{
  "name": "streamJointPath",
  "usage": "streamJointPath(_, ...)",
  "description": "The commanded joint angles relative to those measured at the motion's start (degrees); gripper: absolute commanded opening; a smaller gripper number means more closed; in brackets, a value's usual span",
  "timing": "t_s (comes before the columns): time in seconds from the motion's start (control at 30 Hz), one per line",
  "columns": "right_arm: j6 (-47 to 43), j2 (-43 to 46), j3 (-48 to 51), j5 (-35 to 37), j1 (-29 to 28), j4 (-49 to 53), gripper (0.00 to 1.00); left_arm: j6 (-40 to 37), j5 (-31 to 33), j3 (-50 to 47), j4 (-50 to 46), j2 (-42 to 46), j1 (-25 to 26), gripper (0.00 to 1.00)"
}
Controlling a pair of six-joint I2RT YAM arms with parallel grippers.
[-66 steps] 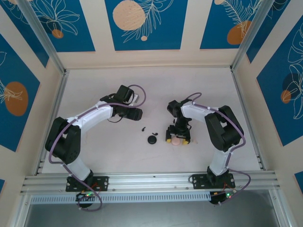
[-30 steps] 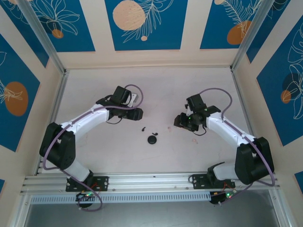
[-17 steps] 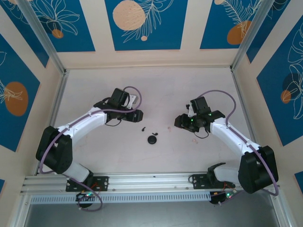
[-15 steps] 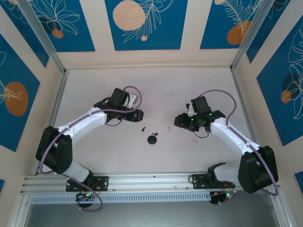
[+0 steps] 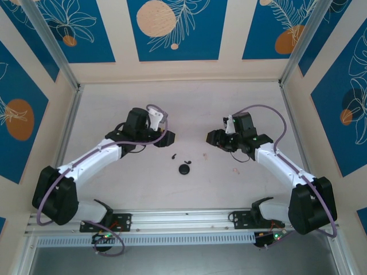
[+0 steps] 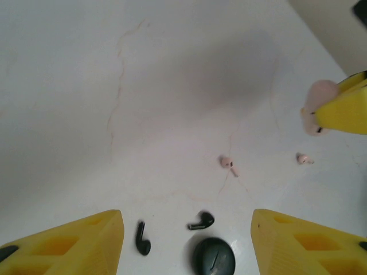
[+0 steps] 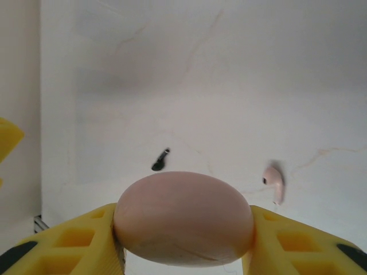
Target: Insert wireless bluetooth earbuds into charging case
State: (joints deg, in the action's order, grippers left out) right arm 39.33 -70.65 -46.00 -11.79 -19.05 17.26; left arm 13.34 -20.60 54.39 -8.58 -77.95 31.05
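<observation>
My right gripper (image 7: pixel 183 232) is shut on a pale pink egg-shaped charging case (image 7: pixel 183 200) and holds it above the table, right of centre (image 5: pixel 213 137). One pink earbud (image 7: pixel 276 181) and one black earbud (image 7: pixel 160 160) lie on the table beyond it. My left gripper (image 6: pixel 185 228) is open, its yellow fingers (image 6: pixel 86 240) standing wide on either side of two black earbuds (image 6: pixel 142 239) (image 6: pixel 201 221) and a round black case (image 6: pixel 214 256), above them. Two pink earbuds (image 6: pixel 227 163) (image 6: pixel 304 158) lie farther off, loose on the table.
From above, the black case (image 5: pixel 184 169) and the black earbuds (image 5: pixel 173 156) lie mid-table between the two grippers, the pink earbuds (image 5: pixel 205 155) (image 5: pixel 235 169) to their right. Patterned walls and metal rails (image 5: pixel 172 219) enclose the white table.
My right gripper has carried the pink case up and toward the back. My left arm has risen, its gripper staying over the black earbuds.
</observation>
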Motion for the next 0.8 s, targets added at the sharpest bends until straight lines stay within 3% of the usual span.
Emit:
streamJointPath(0.0, 3.08, 1.09, 0.40, -2.44, -0.22, -5.11, 0.46, -3.56, -3.40, -1.43, 6.33, 2.15, 0.51, 0.60)
streamJointPath(0.43, 6.69, 3.65, 0.46, -2.62, -1.96, -11.13, 0.46, -4.38, -7.52, -7.76, 23.60, 3.28, 0.54, 0.58)
streamJointPath(0.77, 8.16, 4.21, 0.19, -3.35, -2.33, -14.94, 0.46, -5.87, -9.54, -9.64, 27.73, 2.39, 0.66, 0.57)
